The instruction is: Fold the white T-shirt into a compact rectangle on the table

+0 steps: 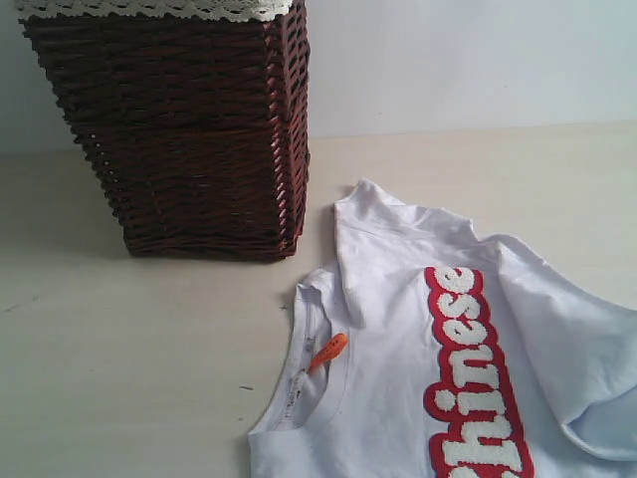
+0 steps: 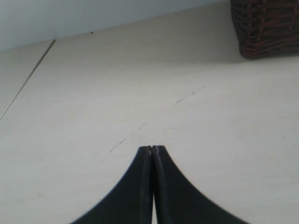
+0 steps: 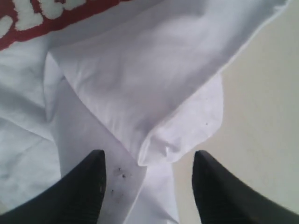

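Note:
The white T-shirt [image 1: 388, 329] lies on the cream table [image 1: 129, 368] at the lower right of the exterior view, its red-outlined lettering [image 1: 473, 368] facing up and an orange neck tag [image 1: 328, 351] at the collar. No gripper shows in that view. In the right wrist view my right gripper [image 3: 148, 161] stands open over a folded, bunched edge of the T-shirt [image 3: 140, 88]; the cloth lies between the spread fingertips [image 3: 96, 163], not pinched. In the left wrist view my left gripper [image 2: 153, 148] is shut on nothing, over bare table [image 2: 117, 84].
A tall brown wicker basket [image 1: 184, 129] with white lace edging [image 1: 149, 8] stands at the back left, close to the shirt's upper sleeve. Its lower corner [image 2: 266, 28] shows in the left wrist view. A pale wall [image 1: 478, 60] backs the table.

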Action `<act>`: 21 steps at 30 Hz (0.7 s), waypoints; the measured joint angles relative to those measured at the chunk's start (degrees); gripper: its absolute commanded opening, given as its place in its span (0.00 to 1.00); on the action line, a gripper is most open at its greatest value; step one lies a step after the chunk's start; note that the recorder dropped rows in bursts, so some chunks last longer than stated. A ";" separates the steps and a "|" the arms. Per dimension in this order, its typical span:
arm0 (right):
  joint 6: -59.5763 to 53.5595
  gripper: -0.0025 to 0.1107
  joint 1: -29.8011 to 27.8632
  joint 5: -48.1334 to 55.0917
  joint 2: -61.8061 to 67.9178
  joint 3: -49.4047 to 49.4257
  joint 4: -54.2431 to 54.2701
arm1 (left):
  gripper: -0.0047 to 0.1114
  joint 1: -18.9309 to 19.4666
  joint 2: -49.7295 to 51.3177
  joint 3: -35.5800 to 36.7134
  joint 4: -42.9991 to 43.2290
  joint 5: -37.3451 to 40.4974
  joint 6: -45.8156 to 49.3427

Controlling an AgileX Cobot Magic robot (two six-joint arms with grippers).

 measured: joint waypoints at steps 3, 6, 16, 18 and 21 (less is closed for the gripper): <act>-0.10 0.49 -0.23 -0.16 2.61 0.00 0.39 | 0.04 0.00 0.00 0.00 0.00 0.00 0.00; -0.46 0.48 -0.26 -0.62 4.44 0.00 1.25 | 0.04 0.00 0.00 0.00 0.00 0.00 0.00; -3.32 0.02 -0.26 -3.33 6.13 0.00 4.15 | 0.04 0.00 0.00 0.00 0.00 0.00 0.00; -3.69 0.02 -0.26 -3.33 6.13 0.00 4.42 | 0.04 0.00 0.00 0.00 0.00 0.00 0.00; -5.67 0.02 -0.26 -4.03 6.02 0.00 4.52 | 0.04 0.00 0.00 0.00 0.00 0.00 0.00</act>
